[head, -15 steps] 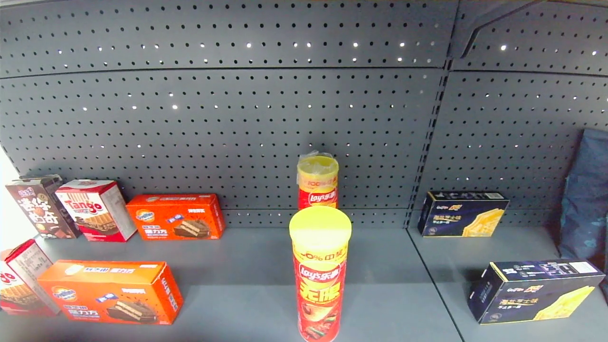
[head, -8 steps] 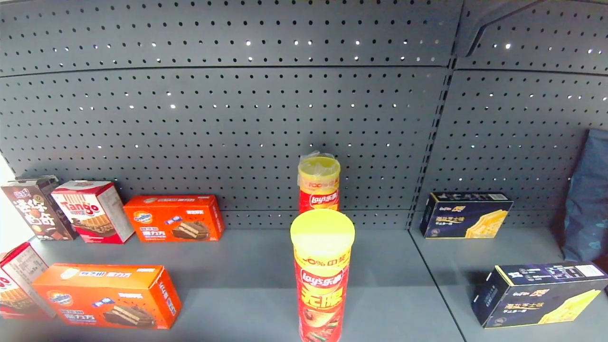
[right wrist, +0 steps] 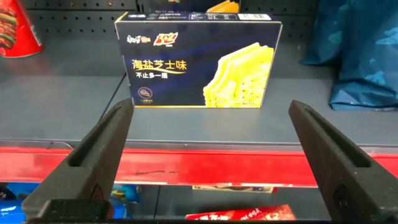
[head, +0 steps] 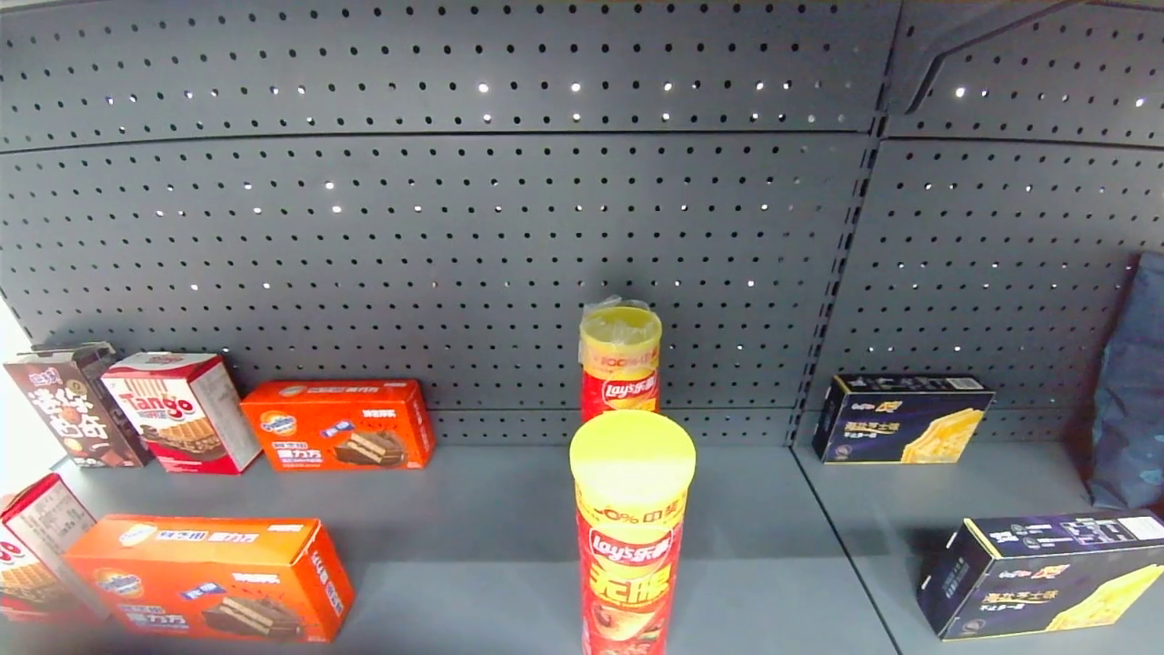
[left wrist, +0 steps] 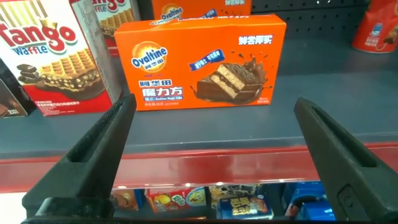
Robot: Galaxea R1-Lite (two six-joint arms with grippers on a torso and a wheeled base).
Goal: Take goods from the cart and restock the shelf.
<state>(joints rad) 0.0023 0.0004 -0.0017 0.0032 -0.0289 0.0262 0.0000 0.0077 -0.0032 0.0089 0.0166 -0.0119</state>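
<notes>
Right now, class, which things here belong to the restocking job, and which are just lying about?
Job: shelf, crisp tubes, orange boxes, dark blue boxes, wafer boxes, left claw and right claw, both open.
Likely lying about: blue bag at the shelf's right end, pegboard back panel.

Dimmish light; soft shadows on the shelf [head: 473, 518] — bright pinpricks through pegboard [head: 436, 273] holes; white glare far left; edges bow.
</notes>
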